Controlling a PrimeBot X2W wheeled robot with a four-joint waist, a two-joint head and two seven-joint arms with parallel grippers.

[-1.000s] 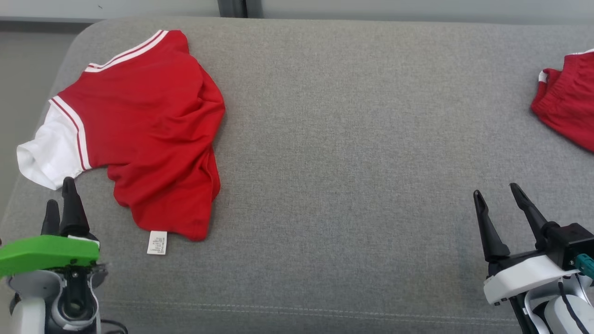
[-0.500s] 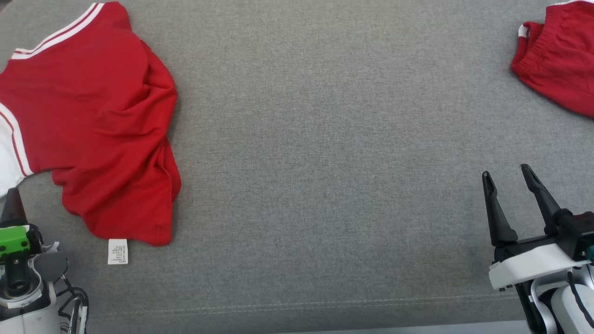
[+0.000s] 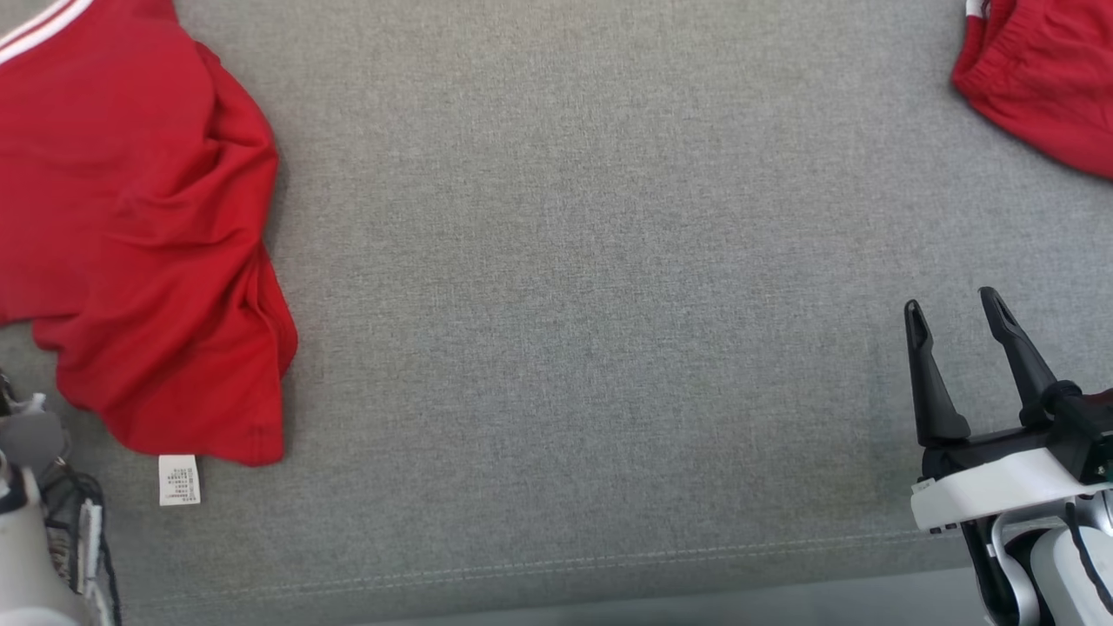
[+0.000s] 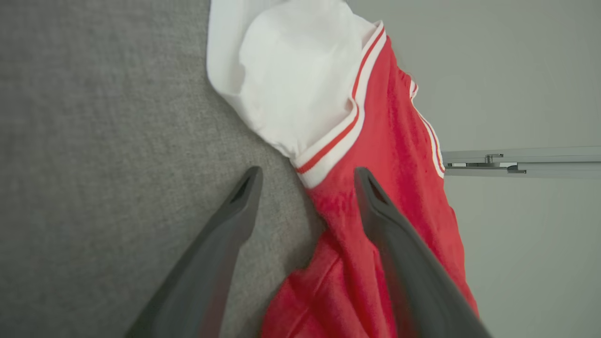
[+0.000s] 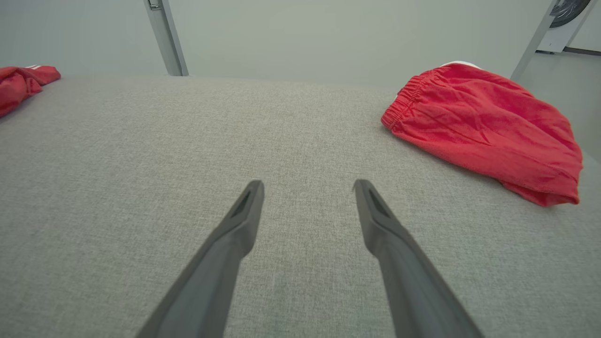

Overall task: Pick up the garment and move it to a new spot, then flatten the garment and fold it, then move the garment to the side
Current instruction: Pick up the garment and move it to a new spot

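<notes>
hovering the left end effector (image 4: 308,172), wide open and empty, over the red shirt's (image 3: 130,217) sleeve seam at the tabletop's (image 3: 609,261) left; holding the right end effector (image 3: 950,301) equally open over bare fabric.

Head view: the red shirt (image 3: 130,217) is cut by the left and top edges, so its sleeve and collar side are lost. The care label (image 3: 179,480) sits at the hem, its print too small to read. The red shorts (image 3: 1035,78) are clipped by the top and right edges. The wrist housing of the right gripper (image 3: 952,303) is cut off at the lower right corner.

Left wrist view: one finger of the left gripper (image 4: 307,171) covers a strip of the shirt, and the shirt's lower part runs off the bottom edge.

Right wrist view — the shirt is a sliver at the left edge, the rest cut off.
</notes>
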